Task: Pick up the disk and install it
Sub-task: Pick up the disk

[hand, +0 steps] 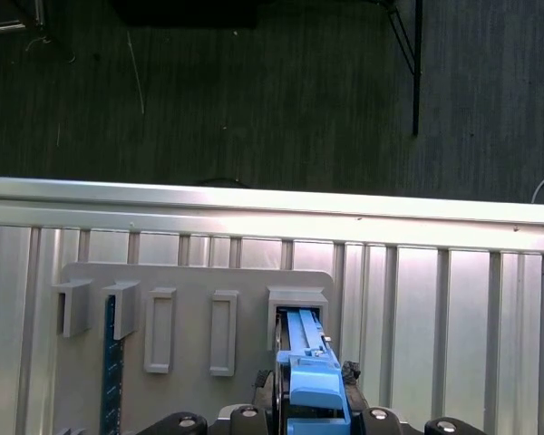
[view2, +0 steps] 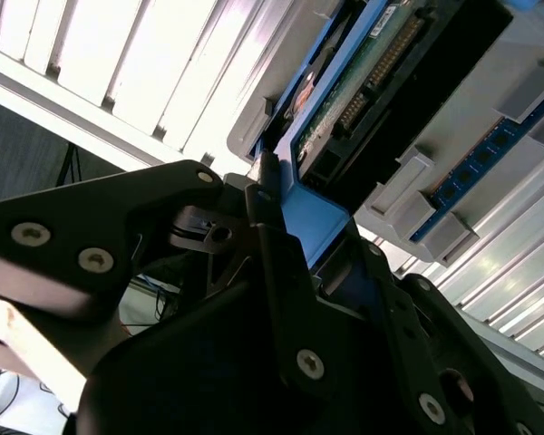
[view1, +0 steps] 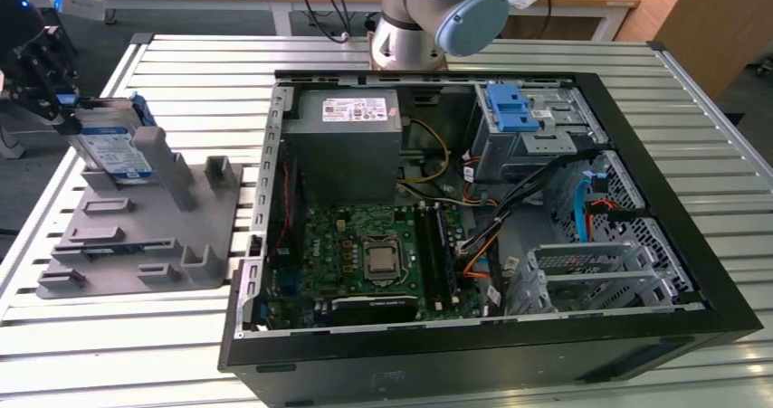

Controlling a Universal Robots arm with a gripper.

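The disk (view1: 118,148) stands on edge in a slot at the far end of the grey holder plate (view1: 145,236), at the exterior view's left; its silver face and white-and-blue label show. My gripper (view1: 63,108) is at its upper end. In the second wrist view the black fingers (view2: 270,237) flank the disk's blue end (view2: 315,222) and press on it, with the disk's green circuit board (view2: 363,86) beyond. The first wrist view has the blue carrier (hand: 310,376) running from the gripper (hand: 313,419) into the holder's slot (hand: 296,301).
An open black computer case (view1: 712,272) lies on the slatted metal table (view1: 194,64), with a metal drive cage topped by a blue latch (view1: 512,109), a grey power-supply box (view1: 350,146) and a motherboard (view1: 375,254). The arm's base (view1: 417,28) stands behind it. A memory stick (hand: 111,362) sits in the holder.
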